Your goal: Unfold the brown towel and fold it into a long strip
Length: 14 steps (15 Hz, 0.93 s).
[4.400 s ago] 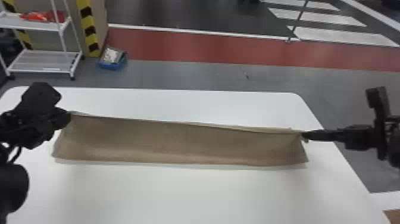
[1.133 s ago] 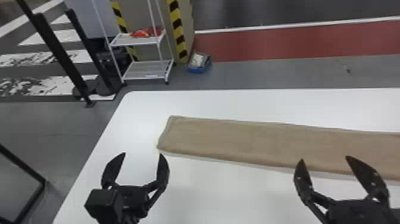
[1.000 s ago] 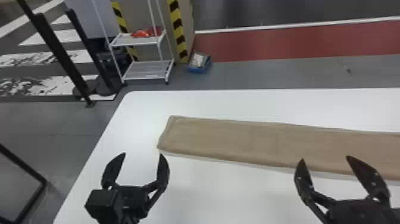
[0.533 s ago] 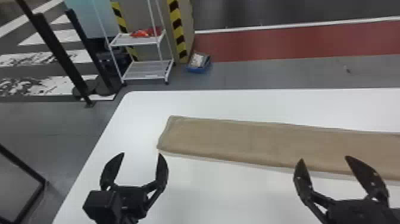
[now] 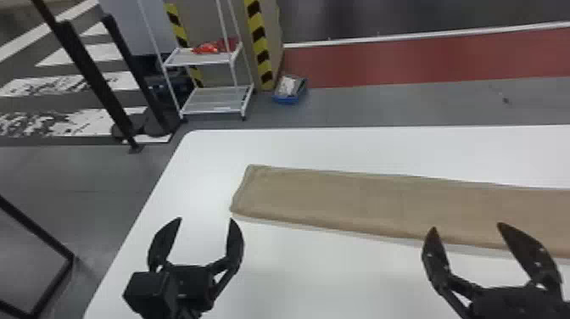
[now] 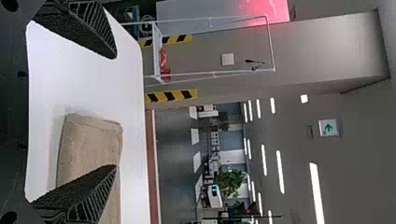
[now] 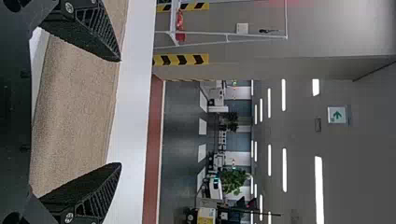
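Head view puts the long, flat strip of brown cloth towel point(image 5: 339, 199) on the smooth white table point(image 5: 339, 148), ahead of both my grippers. Its left end lies just beyond and to the right of my black two-fingered left gripper point(image 5: 206, 219), with the near corner close by that gripper's right-hand fingertip. From there the strip runs off to the right, past the front of my right gripper point(image 5: 466, 226), a matching black pair, and on beyond the view's edge.

Both pairs of fingers stand wide apart, with no cloth pinched between them. The right pair points at the strip's near long edge; whether either tip touches it, I cannot tell.

I judge the work all but finished. The towel is spread lengthwise, doubled into a narrow band and lying flat, its long edges fairly straight. By my left gripper the end slants a little and layers show at the rim, which seems minor. I cannot judge how square the other end is, past my right gripper. At most, I would call for a light straightening there; otherwise what remains is to draw both arms back without snagging the near edge.
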### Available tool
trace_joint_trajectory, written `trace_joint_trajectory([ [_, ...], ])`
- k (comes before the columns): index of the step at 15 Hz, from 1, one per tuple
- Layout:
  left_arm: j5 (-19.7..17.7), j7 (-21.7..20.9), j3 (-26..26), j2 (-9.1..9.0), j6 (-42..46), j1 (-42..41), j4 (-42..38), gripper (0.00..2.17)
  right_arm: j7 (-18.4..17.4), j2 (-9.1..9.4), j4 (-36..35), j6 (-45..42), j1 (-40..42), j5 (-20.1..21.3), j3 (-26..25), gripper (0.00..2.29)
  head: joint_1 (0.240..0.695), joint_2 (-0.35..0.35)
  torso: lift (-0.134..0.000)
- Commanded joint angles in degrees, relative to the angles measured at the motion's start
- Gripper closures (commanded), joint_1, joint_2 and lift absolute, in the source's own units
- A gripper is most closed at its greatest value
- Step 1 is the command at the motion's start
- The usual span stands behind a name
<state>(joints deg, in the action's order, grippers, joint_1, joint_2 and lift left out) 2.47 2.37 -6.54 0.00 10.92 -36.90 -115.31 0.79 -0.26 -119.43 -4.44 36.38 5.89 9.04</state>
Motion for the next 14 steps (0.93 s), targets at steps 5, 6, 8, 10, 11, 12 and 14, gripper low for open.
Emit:
trace_joint_trajectory([
  [5,-0.01,0.09,-0.05,-0.15,1.07,-0.1,-0.09,0.04,0.0,0.32,-0.19,0.0,0.0,0.0,0.1,0.09,0.695,0.225,-0.122],
  [6,-0.01,0.09,-0.05,-0.15,1.07,-0.1,-0.09,0.04,0.0,0.32,-0.19,0.0,0.0,0.0,0.1,0.09,0.695,0.225,-0.122],
  [8,-0.01,0.09,-0.05,-0.15,1.07,0.08,-0.09,0.04,0.0,0.32,-0.19,0.18,-0.17,0.0,0.1,0.09,0.695,0.224,-0.122],
  [10,-0.1,0.09,-0.05,-0.15,0.9,0.25,0.0,0.04,0.0,0.32,-0.19,0.18,-0.17,0.0,0.19,0.09,0.695,0.223,-0.122],
  [11,-0.1,0.09,-0.05,-0.15,0.9,0.34,0.0,0.04,0.0,0.32,-0.19,0.18,-0.17,0.0,0.19,0.09,0.695,0.223,-0.122],
  [12,-0.1,0.18,-0.05,-0.15,0.9,0.43,0.0,0.04,0.0,0.32,-0.19,0.35,-0.26,0.0,0.19,0.09,0.695,0.223,-0.122],
  [14,-0.01,0.44,-0.05,-0.15,0.9,0.43,0.0,0.04,0.0,0.32,-0.1,0.35,-0.35,0.0,0.19,0.09,0.695,0.224,-0.122],
])
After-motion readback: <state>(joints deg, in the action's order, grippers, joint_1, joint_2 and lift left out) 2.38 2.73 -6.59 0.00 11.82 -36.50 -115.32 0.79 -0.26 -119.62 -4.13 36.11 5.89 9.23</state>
